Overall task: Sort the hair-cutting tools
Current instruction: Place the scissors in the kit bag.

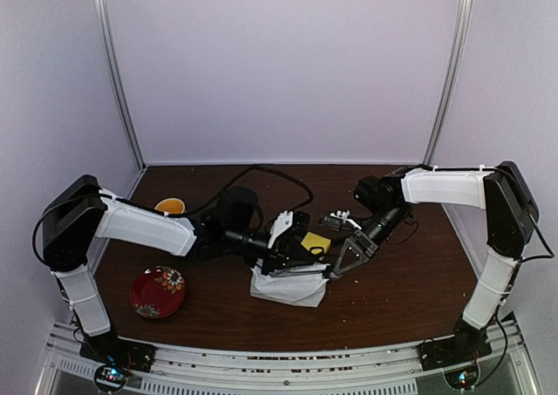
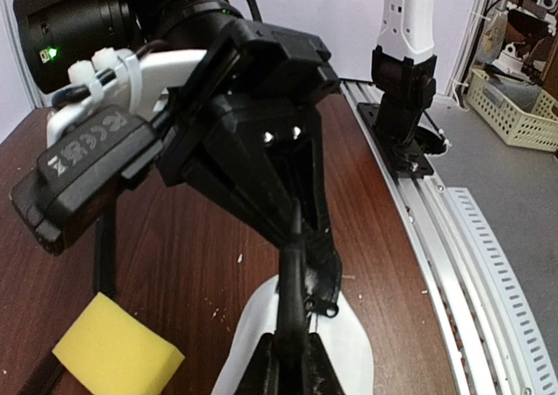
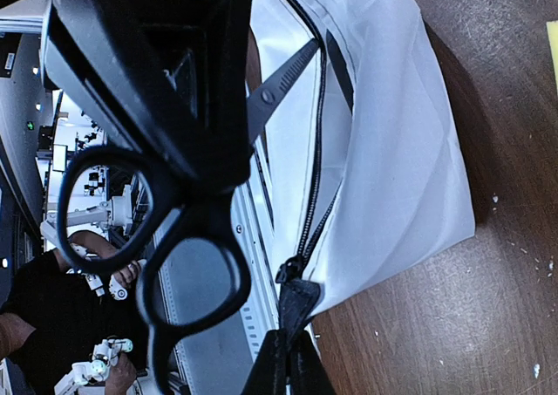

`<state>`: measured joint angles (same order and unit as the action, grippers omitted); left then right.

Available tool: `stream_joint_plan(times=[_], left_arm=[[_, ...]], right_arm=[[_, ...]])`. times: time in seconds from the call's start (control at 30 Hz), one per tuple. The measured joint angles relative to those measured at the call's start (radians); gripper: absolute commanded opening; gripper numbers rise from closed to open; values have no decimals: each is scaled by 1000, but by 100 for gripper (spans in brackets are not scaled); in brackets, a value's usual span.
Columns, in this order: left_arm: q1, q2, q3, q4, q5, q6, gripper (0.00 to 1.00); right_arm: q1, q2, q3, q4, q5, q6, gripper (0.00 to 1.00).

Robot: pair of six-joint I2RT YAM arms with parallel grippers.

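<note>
A pair of black-handled scissors (image 3: 187, 264) hangs over the open white pouch (image 3: 392, 151), its silver blade tips (image 3: 283, 81) pointing into the unzipped mouth. My left gripper (image 2: 293, 347) is shut on the scissors, seen edge-on in the left wrist view. My right gripper (image 3: 286, 347) is shut on the pouch's black zipper tab (image 3: 296, 299) and holds that end up. From above, both grippers meet over the pouch (image 1: 288, 289), the left gripper (image 1: 292, 257) beside the right gripper (image 1: 334, 270). Other tools are not clearly visible.
A yellow sponge block (image 1: 316, 242) lies just behind the pouch. A red patterned plate (image 1: 158, 291) sits at the front left and a yellow cup (image 1: 170, 206) at the back left.
</note>
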<state>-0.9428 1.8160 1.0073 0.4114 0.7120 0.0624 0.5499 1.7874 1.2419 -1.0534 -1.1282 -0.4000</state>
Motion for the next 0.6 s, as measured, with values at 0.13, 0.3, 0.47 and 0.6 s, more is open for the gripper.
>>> stream_joint_plan(times=[0.13, 0.3, 0.47, 0.6], left_arm=[[6, -46, 0, -113, -37, 91, 0], [6, -83, 6, -154, -48, 148, 0], [6, -74, 26, -101, -30, 124, 0], [6, -15, 61, 13, -4, 71, 0]], right_arm=[[0, 0, 4, -3, 0, -10, 0], [0, 0, 15, -13, 3, -21, 0], [0, 0, 18, -27, 3, -27, 0], [0, 0, 31, -39, 3, -41, 0]])
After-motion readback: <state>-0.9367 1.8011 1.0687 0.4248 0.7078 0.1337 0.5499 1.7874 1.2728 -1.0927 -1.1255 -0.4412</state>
